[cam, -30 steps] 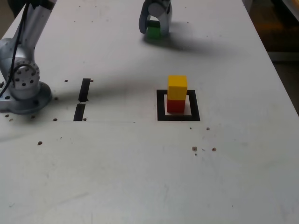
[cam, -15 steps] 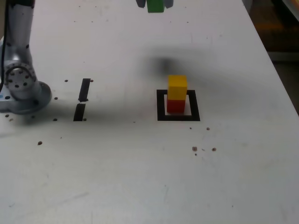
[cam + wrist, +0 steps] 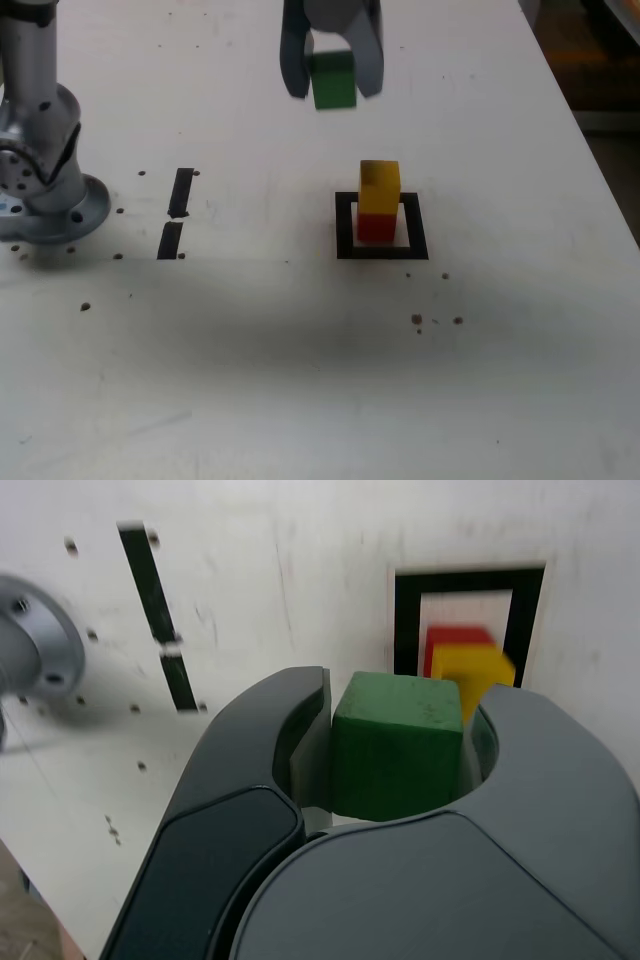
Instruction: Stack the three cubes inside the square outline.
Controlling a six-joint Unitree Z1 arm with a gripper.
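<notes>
On the white worktop (image 3: 300,380), a scatter of small dark specks (image 3: 437,320) is seen nearest the camera in the exterior view. Behind them, the square outline (image 3: 381,226) is occupied by the red cube (image 3: 376,227), on which the yellow cube (image 3: 379,187) is stacked. At nine o'clock from the outline, two short black tape strips (image 3: 176,212) are laid end to end, and beyond them the arm's grey base (image 3: 45,190) is planted. Farther back, at about eleven o'clock from the stack, the green cube (image 3: 333,81) is held clear of the worktop, clamped between the two fingers of the claw (image 3: 331,62).
</notes>
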